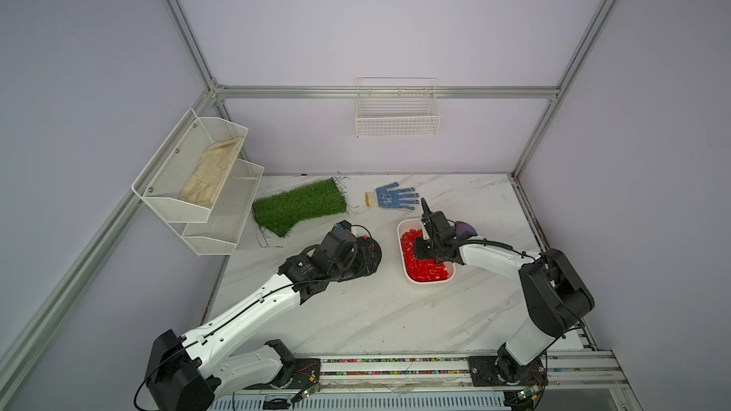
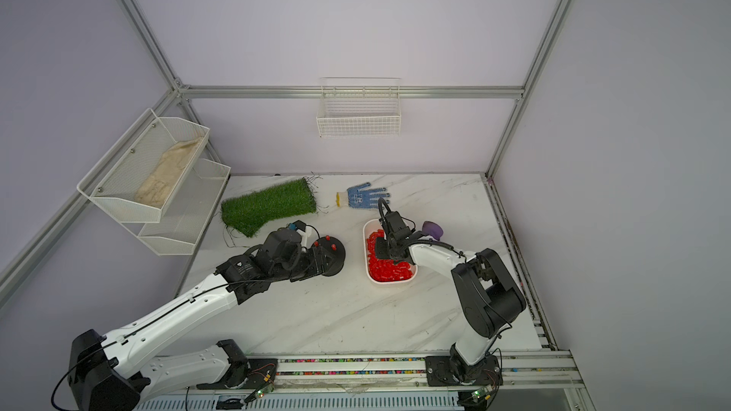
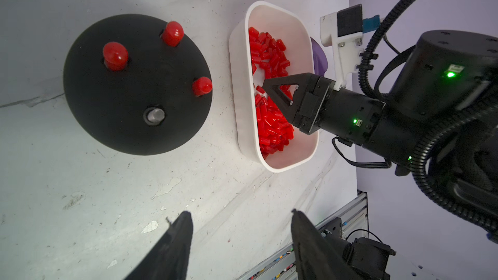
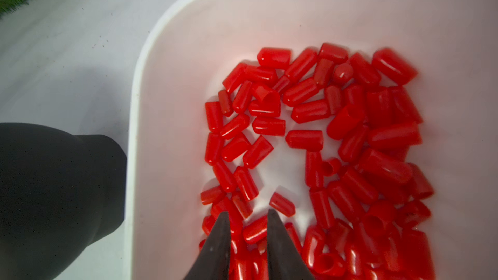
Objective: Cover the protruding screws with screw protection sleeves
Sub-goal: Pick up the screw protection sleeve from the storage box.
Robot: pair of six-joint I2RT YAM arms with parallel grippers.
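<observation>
A black dome base (image 3: 134,87) stands left of the white tray (image 3: 272,9). Three of its studs wear red caps, for example the cap (image 3: 115,55). One of the protruding screws (image 3: 154,115) is bare and silvery. The screw protection sleeves (image 4: 350,136) fill the tray as a loose red heap, also seen in a top view (image 1: 425,270). My right gripper (image 4: 248,211) reaches down into the tray with its jaws a narrow gap apart. One sleeve (image 4: 254,230) lies between the tips, and no grip shows. My left gripper (image 3: 241,212) hovers open and empty beside the base.
A blue-dotted glove (image 1: 393,196) and a green turf patch (image 1: 298,205) lie at the back of the marble table. A purple object (image 1: 464,227) sits right of the tray. A mesh shelf (image 1: 197,175) hangs on the left wall and a wire basket (image 1: 397,112) on the back wall.
</observation>
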